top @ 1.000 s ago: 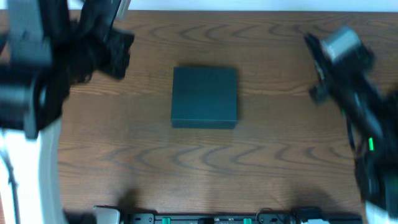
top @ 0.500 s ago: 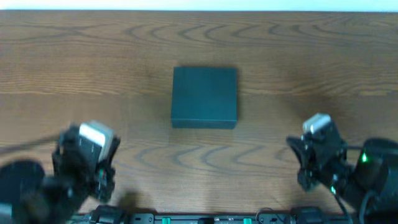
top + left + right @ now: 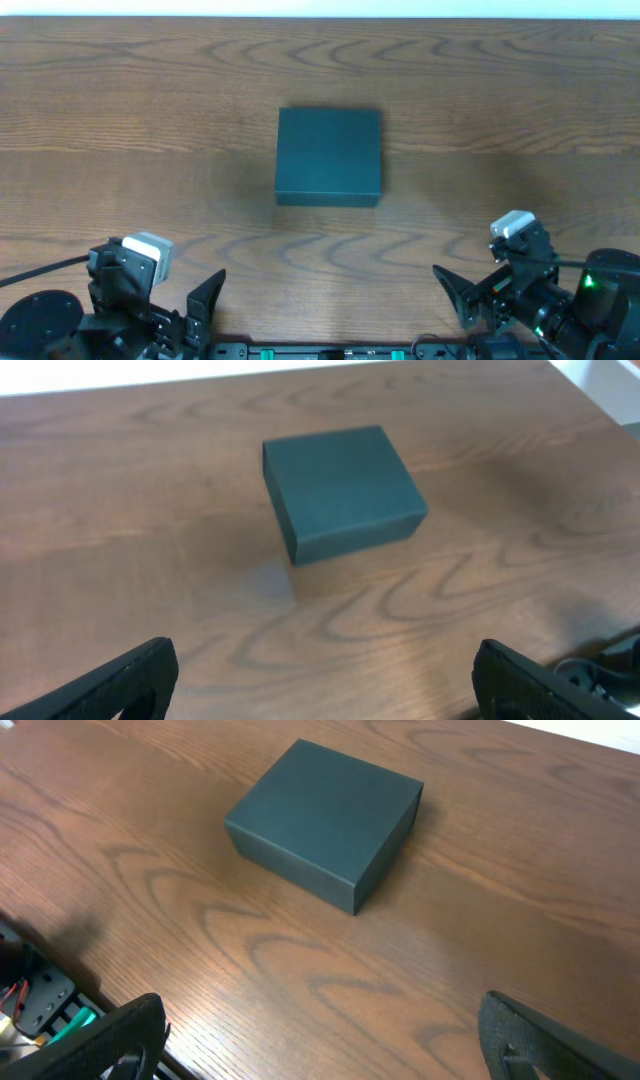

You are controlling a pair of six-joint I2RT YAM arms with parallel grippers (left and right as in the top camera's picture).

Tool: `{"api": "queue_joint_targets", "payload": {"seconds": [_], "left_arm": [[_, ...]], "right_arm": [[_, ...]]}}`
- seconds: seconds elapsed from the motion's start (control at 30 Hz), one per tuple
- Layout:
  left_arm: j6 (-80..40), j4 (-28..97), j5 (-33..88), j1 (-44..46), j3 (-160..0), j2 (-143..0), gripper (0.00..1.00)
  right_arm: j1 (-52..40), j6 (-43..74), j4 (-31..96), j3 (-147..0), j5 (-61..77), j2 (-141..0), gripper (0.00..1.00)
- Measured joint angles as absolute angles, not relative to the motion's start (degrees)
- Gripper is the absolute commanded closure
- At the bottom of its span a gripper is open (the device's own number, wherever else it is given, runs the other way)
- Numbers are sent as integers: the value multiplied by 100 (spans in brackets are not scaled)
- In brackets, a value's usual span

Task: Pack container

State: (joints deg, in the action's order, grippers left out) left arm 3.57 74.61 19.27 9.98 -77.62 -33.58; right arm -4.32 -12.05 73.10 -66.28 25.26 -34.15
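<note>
The container [image 3: 330,157] is a dark teal-black square box lying flat in the middle of the wooden table with its lid shut; it also shows in the left wrist view [image 3: 340,490] and the right wrist view [image 3: 325,820]. My left gripper [image 3: 320,680] is held high above the near left edge, open wide, with only bare wood between its fingers [image 3: 140,672]. At the near right edge my right gripper [image 3: 322,1025] is also open wide and holds nothing. Both grippers are well short of the container and point toward it.
Brown wood-grain table [image 3: 480,90] runs to a pale strip at the far edge. A black rail with green parts [image 3: 330,352] runs along the near edge between the arm bases. Cables and green electronics [image 3: 45,1010] show at the right wrist view's lower left.
Both arms have come down from the far sides of the table to the near edge. Both grippers' jaws have spread wide. The container has not moved.
</note>
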Motion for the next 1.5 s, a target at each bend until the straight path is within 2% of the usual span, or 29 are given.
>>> {"api": "queue_joint_targets", "payload": {"seconds": [0.5, 0.67, 0.83, 1.07, 1.27, 1.5], "left_arm": [[279, 7826, 1918, 998, -7758, -3358, 5], [320, 7933, 1531, 998, -7688, -3271, 5], [322, 6925, 620, 985, -6825, -2519, 5], [163, 5509, -449, 775, -4713, -965, 5], [47, 4884, -880, 602, -3269, -207, 5], [-137, 4226, -1057, 331, -2432, -78, 5]], "right_arm": [[-429, -1184, 7310, -6628, 2526, -3415, 1], [-429, -1184, 7308, -6628, 2526, -3415, 1], [-429, -1181, 7308, -6628, 2526, -3415, 1], [-429, -1144, 7308, -6630, 2526, -3415, 1], [-429, -1140, 7308, -6630, 2528, -3415, 1], [-429, -1142, 7308, -6630, 2526, -3415, 1]]}}
